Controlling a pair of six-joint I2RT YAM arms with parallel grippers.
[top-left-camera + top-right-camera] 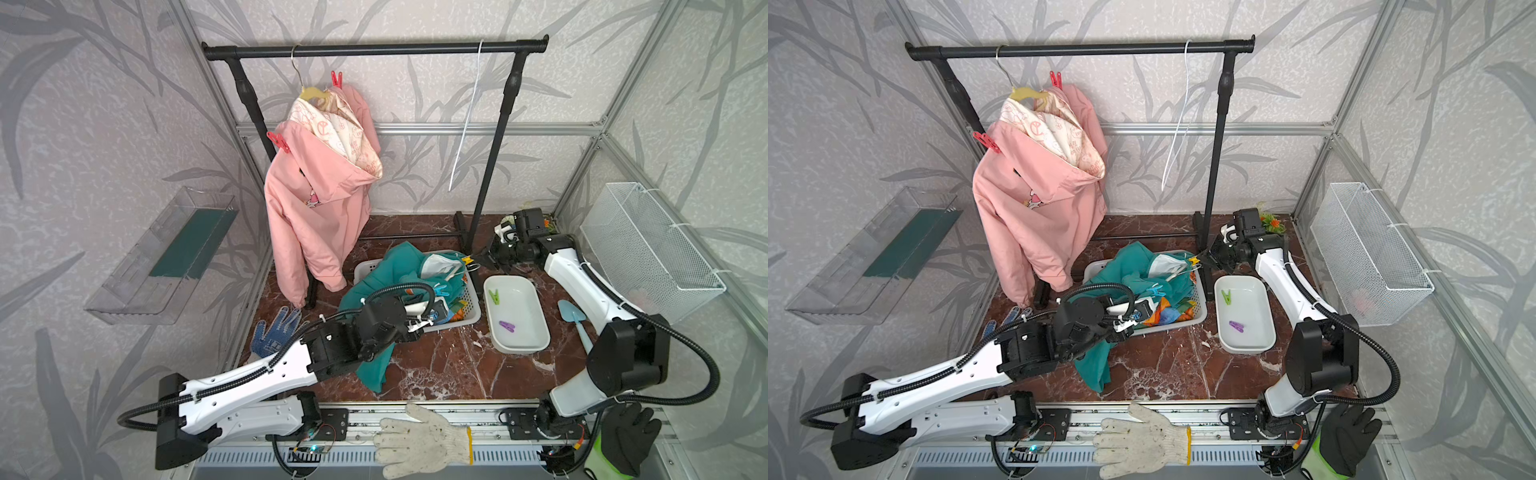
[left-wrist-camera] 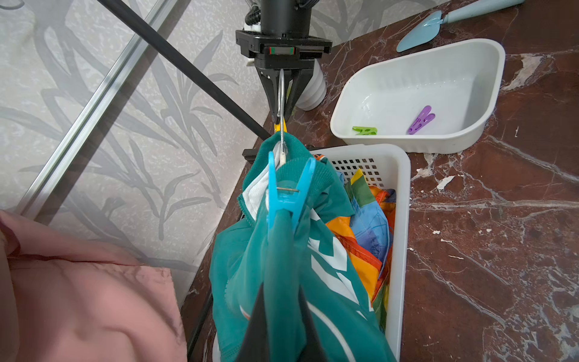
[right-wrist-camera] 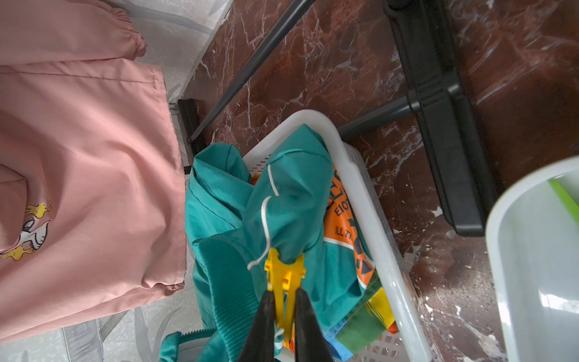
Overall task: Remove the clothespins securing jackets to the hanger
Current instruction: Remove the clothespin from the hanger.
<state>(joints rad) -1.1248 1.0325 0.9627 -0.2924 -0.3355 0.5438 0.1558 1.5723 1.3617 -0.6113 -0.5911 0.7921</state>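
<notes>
Right claw pinching yellow clothespin, hanger half-buried

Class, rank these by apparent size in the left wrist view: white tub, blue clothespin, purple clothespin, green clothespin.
1. white tub
2. blue clothespin, enlarged by nearness to the camera
3. purple clothespin
4. green clothespin, clearly smaller than the purple

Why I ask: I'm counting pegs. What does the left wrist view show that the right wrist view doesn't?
Left wrist only: blue peg on the teal jacket, purple peg in the tub, trowel. Right wrist only: cartoon print on the pink jacket. Both: teal jacket, basket, tub, green peg, and the yellow peg in the right pincer.
</notes>
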